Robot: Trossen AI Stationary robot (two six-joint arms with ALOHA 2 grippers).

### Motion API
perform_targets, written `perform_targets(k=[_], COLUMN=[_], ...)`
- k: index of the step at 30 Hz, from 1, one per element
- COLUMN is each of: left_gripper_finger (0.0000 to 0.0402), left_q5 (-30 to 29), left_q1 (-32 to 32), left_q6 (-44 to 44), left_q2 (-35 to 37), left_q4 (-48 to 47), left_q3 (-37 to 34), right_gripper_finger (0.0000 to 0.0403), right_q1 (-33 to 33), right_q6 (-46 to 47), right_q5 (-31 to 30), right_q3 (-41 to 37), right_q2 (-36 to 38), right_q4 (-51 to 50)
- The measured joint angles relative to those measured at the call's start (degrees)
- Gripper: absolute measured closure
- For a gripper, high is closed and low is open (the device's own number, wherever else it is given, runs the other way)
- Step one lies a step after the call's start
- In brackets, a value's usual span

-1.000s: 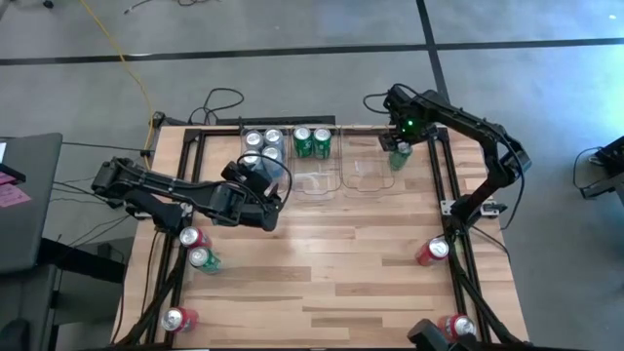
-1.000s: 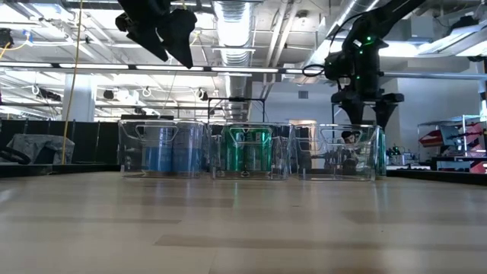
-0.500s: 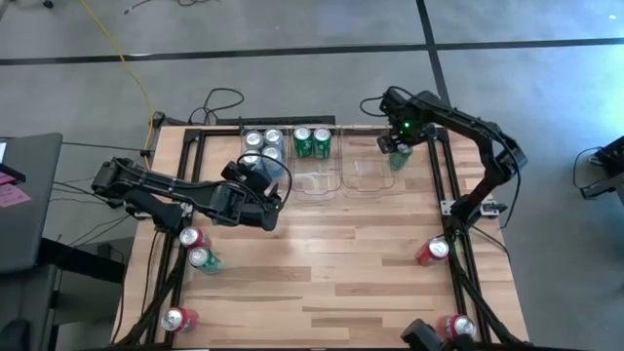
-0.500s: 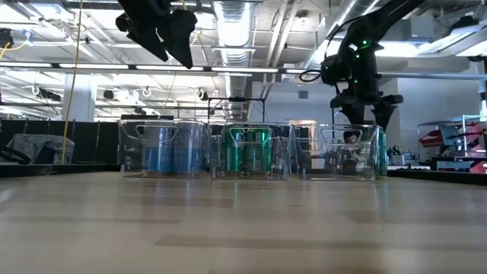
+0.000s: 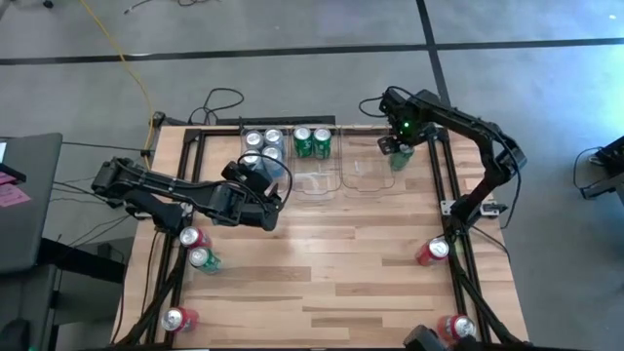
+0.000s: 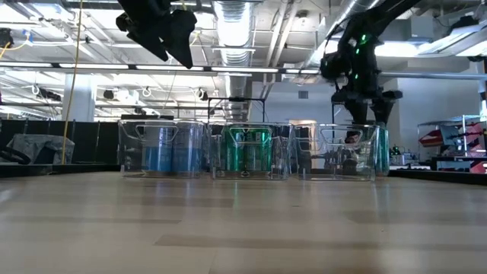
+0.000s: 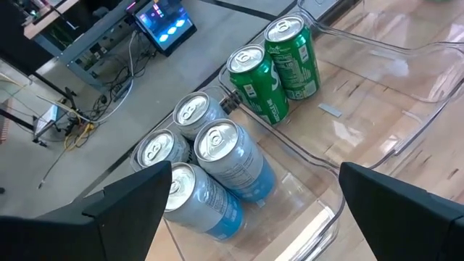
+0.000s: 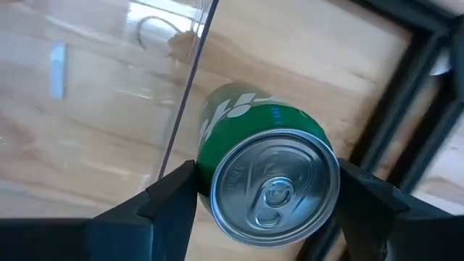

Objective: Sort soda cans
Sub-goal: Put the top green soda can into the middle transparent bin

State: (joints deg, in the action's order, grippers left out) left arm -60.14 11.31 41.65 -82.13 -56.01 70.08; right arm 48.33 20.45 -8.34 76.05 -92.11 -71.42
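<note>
The table (image 5: 322, 263) is pale wood planks with a black metal frame along its edges. At its far edge stand three clear plastic bins (image 5: 317, 166), rectangular with rounded corners. The leftmost holds four blue-and-silver cans (image 7: 217, 167), the middle one two green cans (image 7: 279, 69), all upright with silver tops up; the rightmost bin (image 5: 363, 168) has no can inside.

The left gripper (image 5: 255, 190) hangs above the table near the blue cans, its fingers spread wide and holding nothing.

The right gripper (image 5: 398, 148) is over a green can (image 8: 264, 174) that stands upright on the wood just outside the rightmost bin's wall, beside the frame bar. Its fingers (image 8: 170, 199) flank the can's sides, partly open; they grip it. The can's white logo is not readable.

Four red cans (image 5: 432, 251) and one more green can (image 5: 202, 258) stand upright nearer the table's front.
</note>
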Motion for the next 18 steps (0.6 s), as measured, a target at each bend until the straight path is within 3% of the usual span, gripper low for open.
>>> perform_targets(k=[18], left_gripper_finger=[0.001], left_q5=[0.0], left_q1=[0.0], left_q6=[-0.1], left_q2=[0.0], left_q4=[-1.5], left_q3=[0.0], right_gripper_finger=[0.0126], right_q1=[-8.1], right_q6=[0.6], right_q5=[-3.6], right_q3=[16.9], right_q2=[9.9], right_q4=[-6.9])
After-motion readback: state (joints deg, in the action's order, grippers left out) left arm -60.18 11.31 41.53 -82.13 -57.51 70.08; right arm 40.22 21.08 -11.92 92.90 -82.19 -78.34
